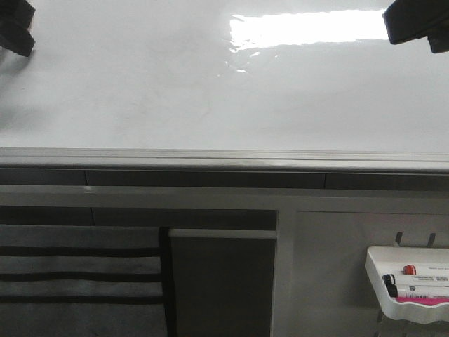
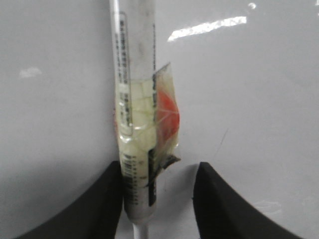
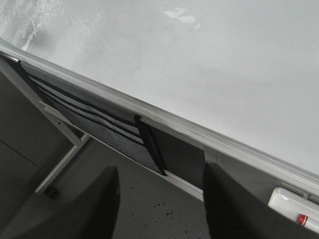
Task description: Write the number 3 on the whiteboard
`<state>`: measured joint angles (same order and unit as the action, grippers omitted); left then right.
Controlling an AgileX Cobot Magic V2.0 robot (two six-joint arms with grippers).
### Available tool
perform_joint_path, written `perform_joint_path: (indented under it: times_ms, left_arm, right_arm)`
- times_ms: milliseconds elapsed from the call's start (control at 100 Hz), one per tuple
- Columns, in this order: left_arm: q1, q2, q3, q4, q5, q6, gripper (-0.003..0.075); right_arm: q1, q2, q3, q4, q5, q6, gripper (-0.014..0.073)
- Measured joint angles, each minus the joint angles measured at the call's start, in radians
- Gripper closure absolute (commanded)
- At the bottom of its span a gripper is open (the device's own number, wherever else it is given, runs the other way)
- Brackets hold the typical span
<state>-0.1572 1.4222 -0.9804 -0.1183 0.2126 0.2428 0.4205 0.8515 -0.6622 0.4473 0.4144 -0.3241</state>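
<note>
The whiteboard (image 1: 210,91) is a glossy white board with a grey metal edge and fills the upper front view. No number 3 shows on it; only a short faint dark stroke (image 2: 222,141) appears in the left wrist view. My left gripper (image 2: 158,169) hangs over the board with its jaws apart. A marker (image 2: 134,99) wrapped in clear tape lies along one finger, with a gap to the other finger. My right gripper (image 3: 160,172) is open and empty, above the board's front edge (image 3: 164,117). The two grippers show as dark shapes at the front view's top corners (image 1: 15,31) (image 1: 421,24).
A small white tray (image 1: 408,309) with markers hangs below the board at the right. A grey frame (image 1: 224,200) and dark panels run under the board's edge. Glare (image 1: 302,28) lies across the board's far part.
</note>
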Motion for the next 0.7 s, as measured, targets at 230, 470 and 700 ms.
perform_joint_path:
  times_ms: [230,470,700]
  left_arm:
    - [0.000,0.008,0.000,0.003,-0.013,0.000,0.0630]
    - [0.000,0.006,0.000,0.004,-0.013,0.000,0.0693]
    - [-0.022,-0.087,-0.033,0.027,0.240,0.092,0.0733]
  right_arm:
    - [0.000,0.000,0.000,0.000,0.000,0.000,0.0260]
    - [0.000,0.000,0.000,0.000,0.000,0.000,0.0260]
    - [0.000,0.000,-0.046,-0.013,0.087,0.000,0.0260]
